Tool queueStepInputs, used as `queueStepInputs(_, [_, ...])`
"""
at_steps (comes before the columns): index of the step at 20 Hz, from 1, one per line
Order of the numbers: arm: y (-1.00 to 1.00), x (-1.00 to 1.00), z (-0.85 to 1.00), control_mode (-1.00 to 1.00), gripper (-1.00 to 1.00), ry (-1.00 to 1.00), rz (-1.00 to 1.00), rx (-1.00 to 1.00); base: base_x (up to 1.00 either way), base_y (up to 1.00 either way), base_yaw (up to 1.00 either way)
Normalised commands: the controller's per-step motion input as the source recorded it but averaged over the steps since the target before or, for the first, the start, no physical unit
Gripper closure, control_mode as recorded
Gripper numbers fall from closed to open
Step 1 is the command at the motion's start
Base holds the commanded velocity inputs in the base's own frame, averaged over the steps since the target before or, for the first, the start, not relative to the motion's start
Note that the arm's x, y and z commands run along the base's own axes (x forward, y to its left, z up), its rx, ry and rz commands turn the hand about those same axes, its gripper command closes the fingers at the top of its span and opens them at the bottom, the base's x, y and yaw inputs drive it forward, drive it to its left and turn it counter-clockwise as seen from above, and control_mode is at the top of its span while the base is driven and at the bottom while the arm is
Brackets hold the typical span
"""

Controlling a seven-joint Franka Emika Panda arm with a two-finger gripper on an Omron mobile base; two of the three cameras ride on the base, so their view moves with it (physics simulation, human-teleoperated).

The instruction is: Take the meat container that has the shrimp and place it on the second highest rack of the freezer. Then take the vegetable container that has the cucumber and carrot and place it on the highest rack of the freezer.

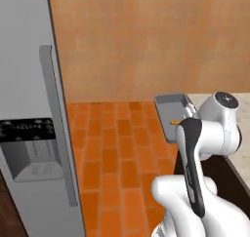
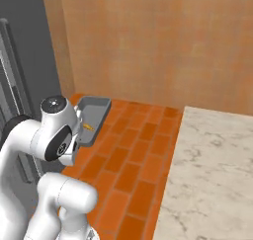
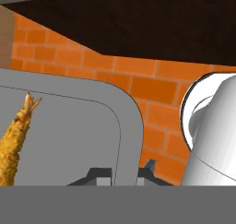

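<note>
The meat container [image 1: 171, 104] is a shallow grey tray held up over the brick floor, with the small orange shrimp [image 1: 174, 122] lying in it. The right base view shows the same container [image 2: 94, 110] and shrimp [image 2: 88, 127] just past the arm's wrist. In the hand view my gripper [image 3: 123, 172] is shut on the container's [image 3: 69, 135] rounded rim, one fingertip on each side of it, and the shrimp [image 3: 14, 135] lies at the left. The freezer [image 1: 29, 109] stands at the left, showing its silver-grey front; its racks are hidden. The vegetable container is out of view.
The freezer's long vertical handle [image 1: 56, 124] and a dispenser panel [image 1: 29, 148] face me. A marble counter [image 2: 212, 170] runs along the right over dark cabinets. An orange wall [image 1: 146, 41] closes the back, with brick floor [image 1: 117, 153] in between.
</note>
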Motion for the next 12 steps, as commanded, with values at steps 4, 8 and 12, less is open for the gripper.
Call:
queueStepInputs(4, [0.0, 0.0, 0.0, 1.0, 1.0, 0.0, 0.0, 0.0, 1.0, -0.57, 0.27])
queueStepInputs(8, [0.0, 0.0, 0.0, 1.0, 1.0, 0.0, 0.0, 0.0, 1.0, -0.4, 0.26])
queueStepInputs(12, [0.0, 0.0, 0.0, 1.0, 1.0, 0.0, 0.0, 0.0, 1.0, -0.16, 0.09])
